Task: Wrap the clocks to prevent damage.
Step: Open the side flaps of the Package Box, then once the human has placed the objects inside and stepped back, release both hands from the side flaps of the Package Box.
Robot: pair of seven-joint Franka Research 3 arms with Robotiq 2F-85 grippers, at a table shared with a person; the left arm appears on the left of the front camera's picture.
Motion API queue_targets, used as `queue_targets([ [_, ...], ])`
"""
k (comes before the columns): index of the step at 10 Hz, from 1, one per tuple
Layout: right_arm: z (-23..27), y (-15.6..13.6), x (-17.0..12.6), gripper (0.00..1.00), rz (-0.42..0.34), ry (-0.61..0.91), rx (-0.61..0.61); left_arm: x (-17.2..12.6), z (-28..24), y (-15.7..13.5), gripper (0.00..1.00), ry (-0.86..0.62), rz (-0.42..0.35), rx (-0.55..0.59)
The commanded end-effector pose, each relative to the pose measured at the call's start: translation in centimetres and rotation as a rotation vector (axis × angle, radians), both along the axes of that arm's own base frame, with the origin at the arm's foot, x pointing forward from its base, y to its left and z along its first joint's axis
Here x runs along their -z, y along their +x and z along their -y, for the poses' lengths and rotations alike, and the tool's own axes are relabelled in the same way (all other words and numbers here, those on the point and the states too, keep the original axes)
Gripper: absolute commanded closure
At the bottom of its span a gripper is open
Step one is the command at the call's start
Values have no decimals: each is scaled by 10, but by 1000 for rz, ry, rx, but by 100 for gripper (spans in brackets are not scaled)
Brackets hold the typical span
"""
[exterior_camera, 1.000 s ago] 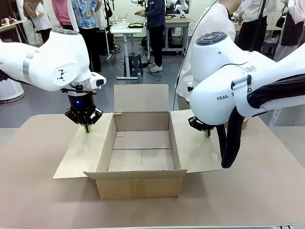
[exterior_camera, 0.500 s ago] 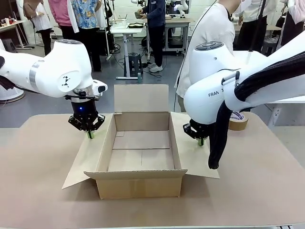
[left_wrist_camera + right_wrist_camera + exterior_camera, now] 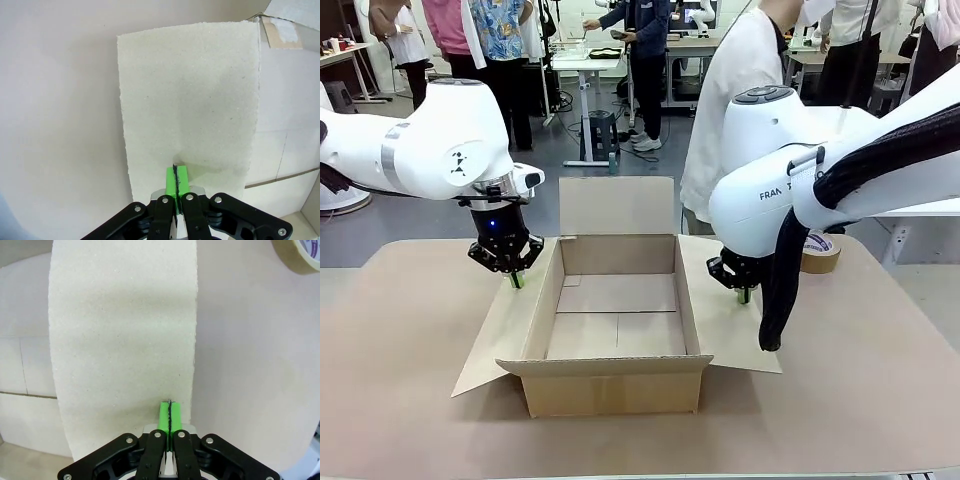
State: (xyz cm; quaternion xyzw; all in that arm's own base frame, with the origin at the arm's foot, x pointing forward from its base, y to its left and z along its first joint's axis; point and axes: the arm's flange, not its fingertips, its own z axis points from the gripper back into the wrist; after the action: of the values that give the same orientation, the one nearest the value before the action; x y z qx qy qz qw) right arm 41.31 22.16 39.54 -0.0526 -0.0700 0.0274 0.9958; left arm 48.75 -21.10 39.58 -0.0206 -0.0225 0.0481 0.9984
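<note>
As I stand by the bench [image 3: 400,400], I see a brown cardboard box [image 3: 615,390] sitting in the middle of it with its top wide open. The box is made of flat, stiff card with sharp folds, and I can see its bare floor. The back flap [image 3: 616,205] stands straight up. The left flap [image 3: 505,320] and the right flap [image 3: 730,320] lean out and down toward the bench, so there is lots of room above the box. The bench has wide bare space in front and on both sides. Up close, the flap edges look rough and a bit fuzzy.

The left end effector [image 3: 515,281] points down at the left flap, near the flap's outer edge. Its green pads are pressed tight together with nothing between them. The right end effector [image 3: 745,296] points down at the right flap, also near the outer edge. It is pinched closed too, and it holds nothing. I cannot tell if the tips touch the card.

Both white arms bend over from the sides with their wrists turned down. A round roll of tan tape [image 3: 820,255] lies on the bench past the right flap.
</note>
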Motion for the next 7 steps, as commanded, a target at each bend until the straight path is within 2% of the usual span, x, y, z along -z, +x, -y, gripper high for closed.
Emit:
queue_targets([
  [1, 0, 0, 0, 99, -1, 0, 6, 3, 0, 0, 100, 6, -3, 3],
  [7, 0, 0, 0, 99, -1, 0, 6, 3, 0, 0, 100, 6, -3, 3],
])
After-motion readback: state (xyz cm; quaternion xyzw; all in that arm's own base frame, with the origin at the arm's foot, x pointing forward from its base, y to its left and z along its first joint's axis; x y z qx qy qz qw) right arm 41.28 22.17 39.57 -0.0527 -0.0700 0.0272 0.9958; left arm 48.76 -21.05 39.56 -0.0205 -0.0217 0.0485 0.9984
